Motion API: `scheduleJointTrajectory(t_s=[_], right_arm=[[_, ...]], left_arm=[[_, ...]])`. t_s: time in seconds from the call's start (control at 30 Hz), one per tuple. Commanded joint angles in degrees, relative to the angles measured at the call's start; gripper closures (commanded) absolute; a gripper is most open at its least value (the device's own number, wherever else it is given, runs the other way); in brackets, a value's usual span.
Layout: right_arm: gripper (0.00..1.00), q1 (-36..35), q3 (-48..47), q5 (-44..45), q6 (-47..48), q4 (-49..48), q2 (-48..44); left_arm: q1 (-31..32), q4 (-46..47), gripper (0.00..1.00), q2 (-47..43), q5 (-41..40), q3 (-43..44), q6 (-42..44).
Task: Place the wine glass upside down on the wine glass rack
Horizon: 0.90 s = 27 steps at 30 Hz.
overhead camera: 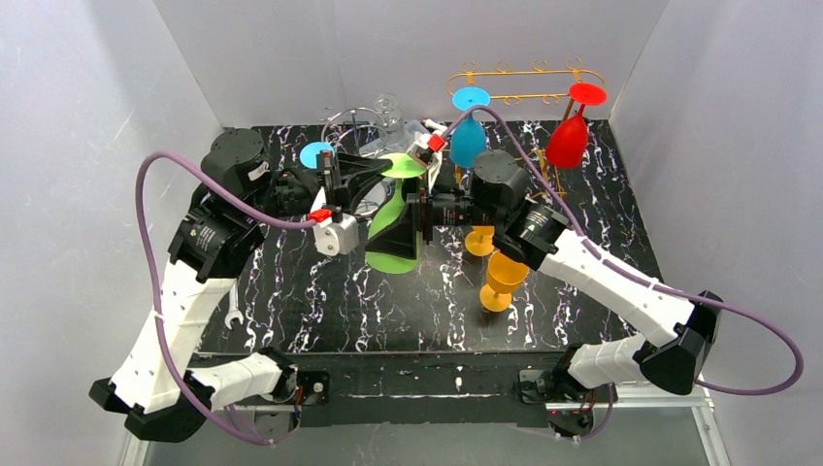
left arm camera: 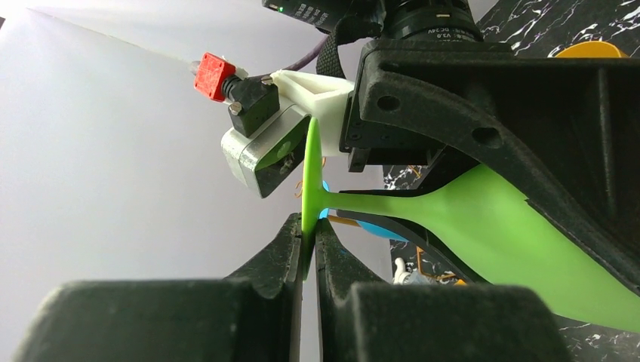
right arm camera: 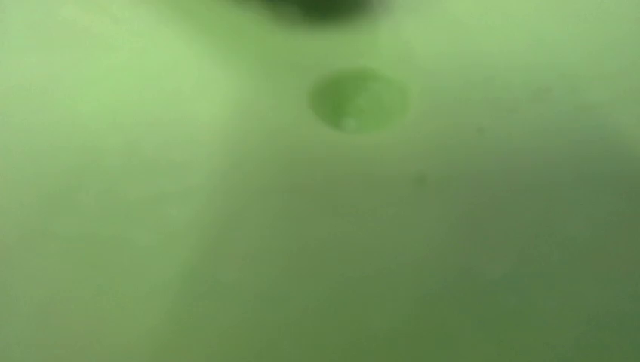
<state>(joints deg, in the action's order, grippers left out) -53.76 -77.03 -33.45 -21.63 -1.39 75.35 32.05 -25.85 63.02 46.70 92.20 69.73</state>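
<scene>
Your green wine glass is up off the bench, held upside down in the air between the two arms, foot up and bowl down. The left pincer is clamped tight on the edge of the thin foot. The right pincer has its jaws spread wide around the bowl, one in front and one behind. You cannot tell whether they press on it (its own camera gives you nothing but blurred green). The gold rack stands at the back right, well apart from the glass, with a blue glass and a red glass hanging bowl-down from it. An orange glass stands on the bench beside the right arm.
</scene>
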Motion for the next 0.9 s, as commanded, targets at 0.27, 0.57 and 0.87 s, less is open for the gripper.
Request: scheduleJointTrajectory(t_s=[0.27, 0.57, 0.87], right_arm=[[0.27, -1.4, 2.7, 0.0, -5.7, -10.3, -2.3], [0.02, -1.4, 8.5, 10.7, -2.3, -6.3, -10.4], [0.03, -1.4, 7.4, 6.5, -4.8, -5.4, -7.2]], left_arm=[[0.2, 5.4, 1.00, -2.6, -3.0, -3.0, -0.9], [0.2, 9.5, 1.00, -5.1, -9.1, -6.8, 1.1], [0.2, 12.7, 1.00, -4.8, -12.0, -7.0, 0.7]])
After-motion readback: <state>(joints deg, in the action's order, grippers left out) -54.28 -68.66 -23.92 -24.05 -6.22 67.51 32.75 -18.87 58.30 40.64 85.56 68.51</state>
